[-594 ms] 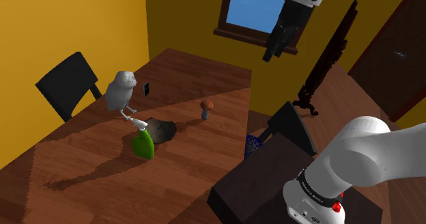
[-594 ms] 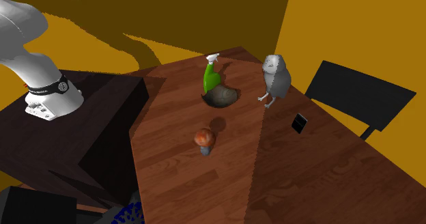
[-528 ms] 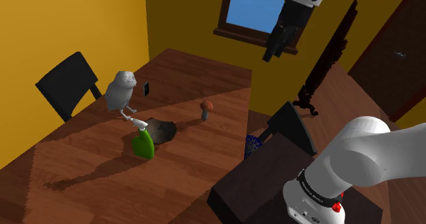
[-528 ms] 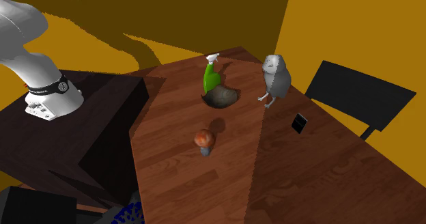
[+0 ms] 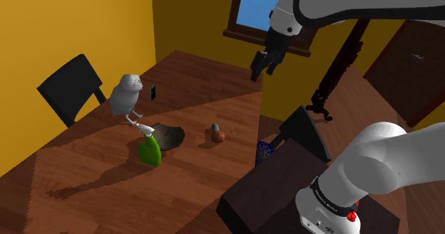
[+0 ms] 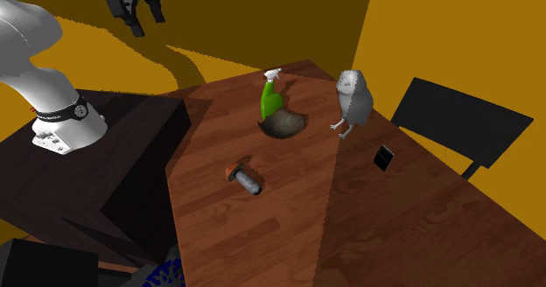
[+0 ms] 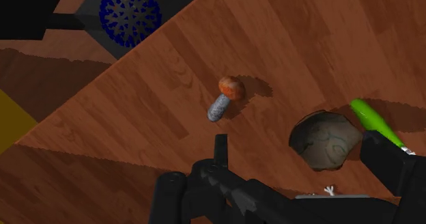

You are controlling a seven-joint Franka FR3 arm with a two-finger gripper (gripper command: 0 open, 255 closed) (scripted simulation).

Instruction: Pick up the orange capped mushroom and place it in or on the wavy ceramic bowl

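We see gripper [image 5: 262, 67] high over table [image 5: 93, 179], jaws wide, empty | mushroom [image 5: 218, 134] lies on its side near grey bowl [image 5: 169, 135]

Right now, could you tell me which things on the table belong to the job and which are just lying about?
For the job: orange-capped mushroom, lying on its side; dark wavy bowl; gripper, open.
Just lying about: grey owl figure; green spray bottle; small black card.

Place: a home's dining room (a rendered one).
Furniture: wooden counter [image 5: 200, 83] with a black chair [image 5: 70, 88] beside it.
Shell: yellow walls [image 5: 78, 18], framed window [image 5: 251, 8], dark door [image 5: 417, 61].
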